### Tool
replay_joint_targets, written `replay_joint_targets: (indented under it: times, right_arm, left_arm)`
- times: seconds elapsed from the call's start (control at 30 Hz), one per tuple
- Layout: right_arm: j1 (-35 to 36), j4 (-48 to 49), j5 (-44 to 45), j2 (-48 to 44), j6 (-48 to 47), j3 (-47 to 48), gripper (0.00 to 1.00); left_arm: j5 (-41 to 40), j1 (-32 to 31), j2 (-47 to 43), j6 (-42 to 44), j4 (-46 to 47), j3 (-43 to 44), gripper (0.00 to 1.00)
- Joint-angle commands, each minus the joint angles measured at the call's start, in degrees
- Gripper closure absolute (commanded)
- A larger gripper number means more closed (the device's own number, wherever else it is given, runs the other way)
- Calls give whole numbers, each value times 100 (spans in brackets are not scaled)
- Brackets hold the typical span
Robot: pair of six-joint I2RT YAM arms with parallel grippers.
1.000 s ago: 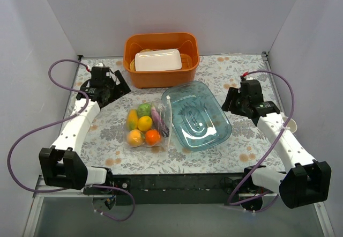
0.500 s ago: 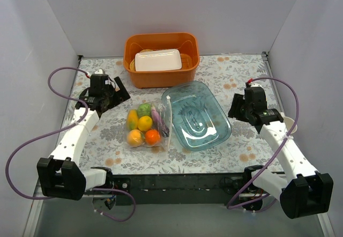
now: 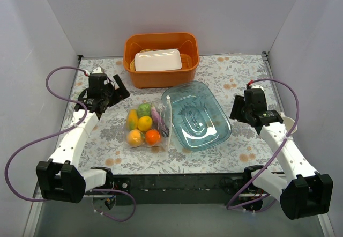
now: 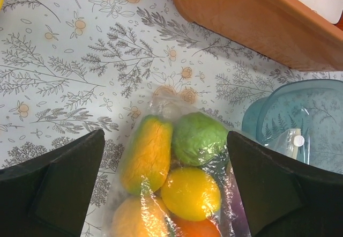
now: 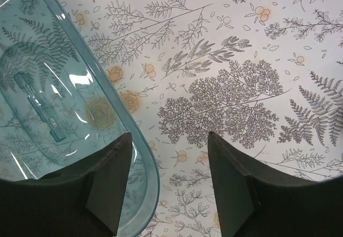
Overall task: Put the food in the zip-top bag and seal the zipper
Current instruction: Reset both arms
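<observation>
The zip-top bag (image 3: 148, 125) lies flat on the bench (image 3: 236, 71), between the left arm and the blue tray (image 3: 197, 115). Its right edge touches the tray's left rim. The food (image 4: 190, 192) is inside the bag: yellow and orange citrus, a green fruit, a yellow-green mango and a purple eggplant. The zipper (image 3: 168, 117) runs along the bag's right edge, with its white tab at the far end. Whether the zipper is fully closed cannot be determined.

The left pincer (image 4: 164, 138) is spread and holds nothing; the far end of the bag shows between its fingers. The right pincer (image 5: 169, 138) is spread and holds nothing, positioned over the tray's right rim and bare bench. An orange bin (image 3: 161, 76) at the far side contains a white tray (image 3: 158, 60).
</observation>
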Motion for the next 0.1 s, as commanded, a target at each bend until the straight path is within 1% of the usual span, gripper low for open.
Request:
replay_joint_targets:
  times: [0.0, 0.03, 0.07]
  right_arm:
    - [-30, 184, 236, -113, -71, -64, 34]
    - [-39, 245, 340, -156, -54, -99, 33]
    - [-39, 350, 394, -174, -45, -169, 32]
  left_arm:
    - [-130, 8, -62, 132, 300, 41, 2]
    - [-209, 8, -96, 114, 353, 6, 2]
    - [-279, 8, -149, 114, 632, -55, 2]
